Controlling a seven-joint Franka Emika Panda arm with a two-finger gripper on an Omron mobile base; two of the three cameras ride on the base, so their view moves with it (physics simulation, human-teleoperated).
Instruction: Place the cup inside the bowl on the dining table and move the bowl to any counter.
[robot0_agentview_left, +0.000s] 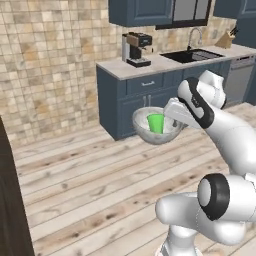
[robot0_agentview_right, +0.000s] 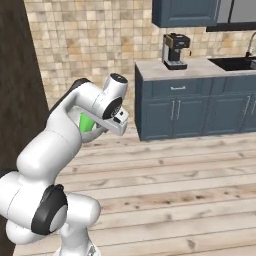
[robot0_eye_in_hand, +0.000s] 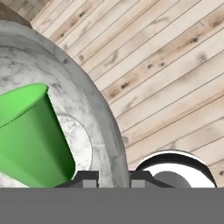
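I've got the bowl (robot0_agentview_left: 159, 131) up in the air over the wood floor (robot0_agentview_left: 100, 175), tool (robot0_eye_in_hand: 113, 178) pinched shut on its rim, cup (robot0_agentview_left: 156, 123) sitting inside it, blue-cabinet worktop (robot0_agentview_left: 150, 64) with coffee maker (robot0_agentview_left: 136, 49) well apart behind

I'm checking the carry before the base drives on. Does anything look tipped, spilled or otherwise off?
Nothing stands out. The cup stands inside the bowl, which is held level above the wooden floor. The gripper pinches the bowl's rim, one finger on each side of the wall. Nothing has spilled.
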